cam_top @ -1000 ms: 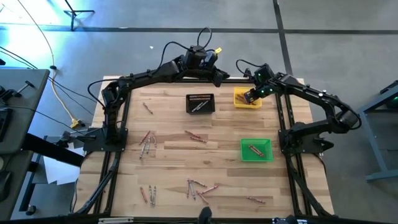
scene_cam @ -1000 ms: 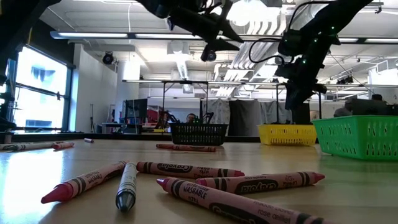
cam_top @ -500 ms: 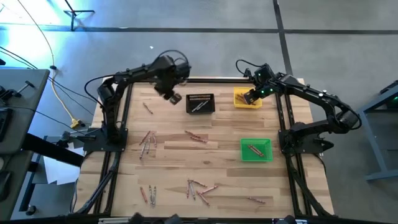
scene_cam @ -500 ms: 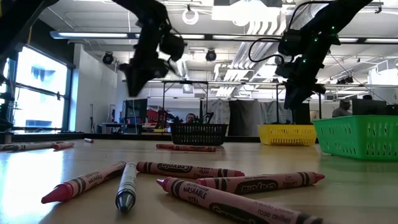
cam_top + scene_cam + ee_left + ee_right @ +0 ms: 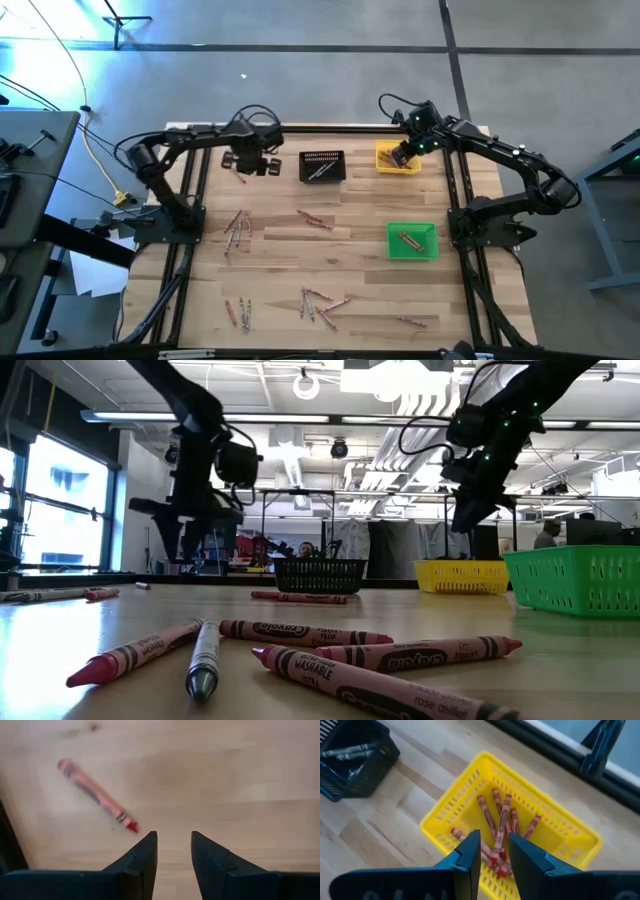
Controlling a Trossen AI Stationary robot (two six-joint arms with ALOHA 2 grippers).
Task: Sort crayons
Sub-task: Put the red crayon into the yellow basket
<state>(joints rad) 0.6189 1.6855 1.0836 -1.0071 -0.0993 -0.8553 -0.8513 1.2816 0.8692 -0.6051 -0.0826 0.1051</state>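
Note:
Reddish, orange-brown and grey crayons lie flat in loose groups on the wooden table point(image 5: 270, 260), at left point(image 5: 237, 225), middle point(image 5: 315, 219) and near the front edge point(image 5: 320, 300). My left gripper point(image 5: 250, 160) hangs open and empty over the far left of the table, beside a single reddish crayon point(image 5: 97, 796), which also shows in the high view point(image 5: 237, 173). My right gripper point(image 5: 405, 155) hangs open over the yellow bin point(image 5: 455, 815), which holds several reddish crayons point(image 5: 497, 822).
A black bin point(image 5: 322, 166) with grey crayons stands at the far middle. A green bin point(image 5: 412, 241) with an orange-brown crayon stands at the right. Black frame rails run along both sides of the table. Bare wood lies between the crayon groups.
My left gripper has swung from above the far edge near the black bin toward the table's left and come down over the single crayon at the far left. My right gripper has stayed over the yellow bin.

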